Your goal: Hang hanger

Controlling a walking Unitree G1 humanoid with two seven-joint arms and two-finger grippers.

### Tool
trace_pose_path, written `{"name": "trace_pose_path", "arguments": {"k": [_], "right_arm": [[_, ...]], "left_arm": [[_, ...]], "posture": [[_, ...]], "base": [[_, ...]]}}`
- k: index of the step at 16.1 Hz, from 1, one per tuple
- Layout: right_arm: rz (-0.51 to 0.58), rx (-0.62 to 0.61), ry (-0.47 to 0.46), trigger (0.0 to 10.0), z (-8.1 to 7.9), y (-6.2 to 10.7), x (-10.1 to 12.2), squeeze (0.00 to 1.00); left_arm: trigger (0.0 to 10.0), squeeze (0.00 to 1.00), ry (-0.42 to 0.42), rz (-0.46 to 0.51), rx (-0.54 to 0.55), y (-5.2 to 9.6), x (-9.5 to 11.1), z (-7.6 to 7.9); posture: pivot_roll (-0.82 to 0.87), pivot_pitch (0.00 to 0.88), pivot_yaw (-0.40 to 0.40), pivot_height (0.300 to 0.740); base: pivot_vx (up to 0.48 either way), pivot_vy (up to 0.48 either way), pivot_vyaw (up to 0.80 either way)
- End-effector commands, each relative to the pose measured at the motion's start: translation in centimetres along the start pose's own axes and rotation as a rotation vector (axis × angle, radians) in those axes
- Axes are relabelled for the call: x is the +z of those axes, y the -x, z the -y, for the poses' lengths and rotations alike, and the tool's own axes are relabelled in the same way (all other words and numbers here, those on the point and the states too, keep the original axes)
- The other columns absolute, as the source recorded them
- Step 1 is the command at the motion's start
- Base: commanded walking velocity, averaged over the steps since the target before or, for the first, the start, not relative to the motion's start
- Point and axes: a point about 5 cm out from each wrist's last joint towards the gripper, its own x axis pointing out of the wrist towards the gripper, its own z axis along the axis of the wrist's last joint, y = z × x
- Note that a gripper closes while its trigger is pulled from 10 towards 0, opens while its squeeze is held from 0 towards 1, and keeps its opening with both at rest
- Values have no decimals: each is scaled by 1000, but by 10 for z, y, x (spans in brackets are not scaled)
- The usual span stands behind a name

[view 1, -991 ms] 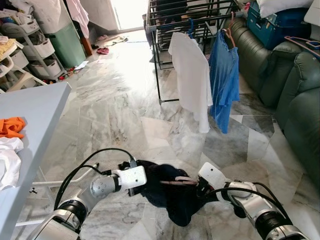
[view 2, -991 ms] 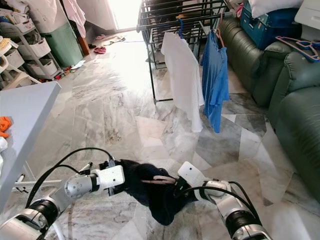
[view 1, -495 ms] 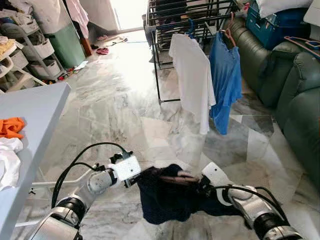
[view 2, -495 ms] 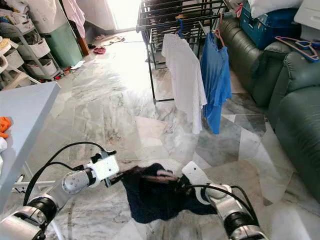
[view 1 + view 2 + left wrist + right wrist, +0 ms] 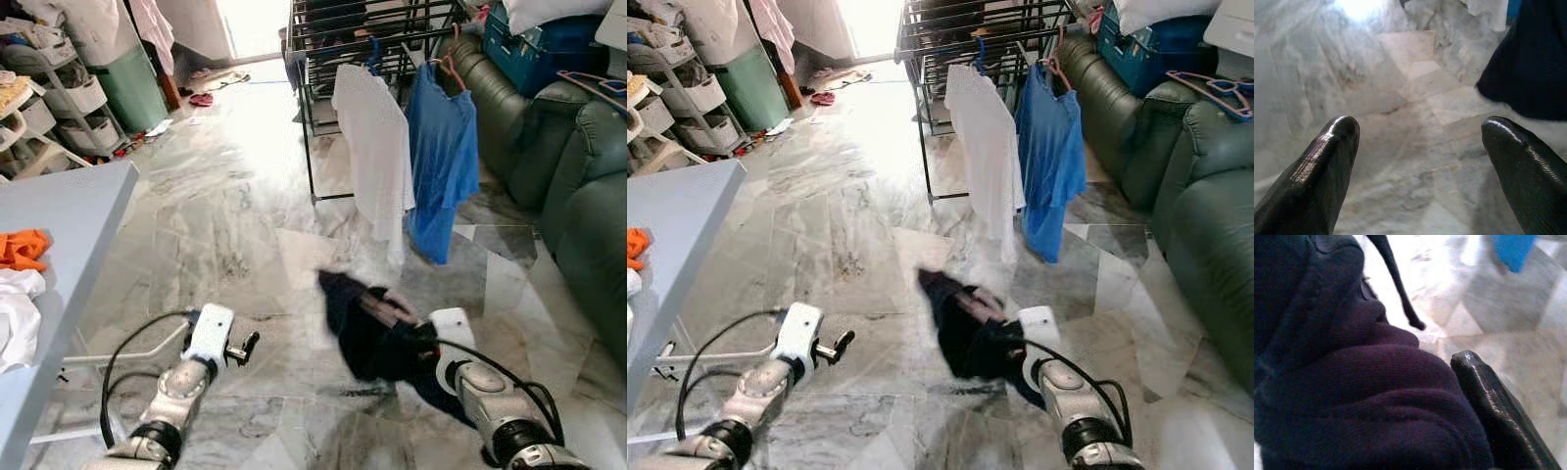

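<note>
A dark navy garment (image 5: 361, 331) on a pinkish hanger (image 5: 389, 306) swings blurred above the marble floor, ahead of me and slightly right. My right gripper (image 5: 423, 345) is shut on the hanger, mostly buried in the cloth. In the right wrist view the garment (image 5: 1352, 396) presses against one of the fingers (image 5: 1496, 401). My left gripper (image 5: 245, 345) stands open low on the left, apart from the garment. In the left wrist view its fingers (image 5: 1327, 161) are wide apart with bare floor between them. The black drying rack (image 5: 364, 39) stands farther ahead.
A white shirt (image 5: 377, 147) and a blue shirt (image 5: 443, 147) hang on the rack's near side. A green sofa (image 5: 578, 166) lines the right. A grey table (image 5: 69, 215) with an orange cloth (image 5: 22, 248) is at left, and shelves (image 5: 59, 98) stand beyond.
My left gripper has let go of the garment and drawn back to the left. The right gripper has swung the hanger and garment up and forward to the right.
</note>
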Motion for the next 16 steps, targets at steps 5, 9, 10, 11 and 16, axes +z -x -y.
{"name": "trace_pose_path", "arguments": {"k": [5,9,10,11,16], "right_arm": [[81,-55,-157,10000,-29,-2,9,0],[90,-41,-179,10000,-40,0,9,0],[91,-43,-195,10000,-40,0,9,0],[95,-42,-195,10000,-40,0,10,0],[99,-36,-192,10000,-37,1,12,0]], "left_arm": [[10000,0,150,-49,-35,5,-21,19],[10000,0,169,-45,-37,6,-23,24],[10000,0,169,-37,-41,5,-21,25],[10000,0,171,-33,-46,4,-20,25],[10000,0,175,-20,-56,2,-14,28]], "posture": [[-246,0,135,740],[-254,0,134,740],[-255,0,134,740],[-255,0,134,740],[-259,0,135,740]], "base": [[0,0,0],[315,0,0],[394,0,0],[398,0,0],[406,0,0]]}}
